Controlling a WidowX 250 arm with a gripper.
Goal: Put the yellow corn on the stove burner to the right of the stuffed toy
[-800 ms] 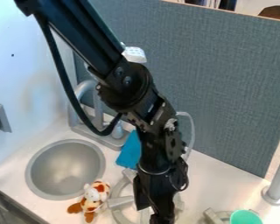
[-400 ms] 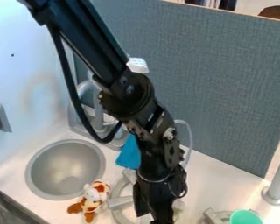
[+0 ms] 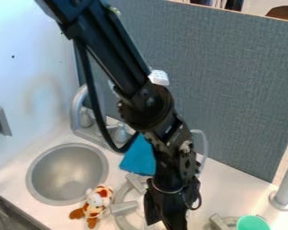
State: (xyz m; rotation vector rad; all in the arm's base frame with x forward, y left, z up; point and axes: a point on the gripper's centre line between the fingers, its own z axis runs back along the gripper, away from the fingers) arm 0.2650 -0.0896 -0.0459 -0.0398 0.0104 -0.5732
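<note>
your black gripper (image 3: 165, 213) is hanging at the bottom edge of the frame, in front of part of the gray burner (image 3: 122, 208), and you cannot tell how wide it is standing or whether it is holding or touching anything. the orange-and-white plush toy (image 3: 99, 200) is lying at lower left, just beside the sink (image 3: 68, 173). to your gripper's right in the frame, white counter (image 3: 231, 186) is stretching between the gray divider (image 3: 231, 90) and the green cup (image 3: 253, 223).

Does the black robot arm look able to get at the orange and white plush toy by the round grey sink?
Probably yes: the toy lies uncovered, only a grey burner grate between it and the arm.
</note>
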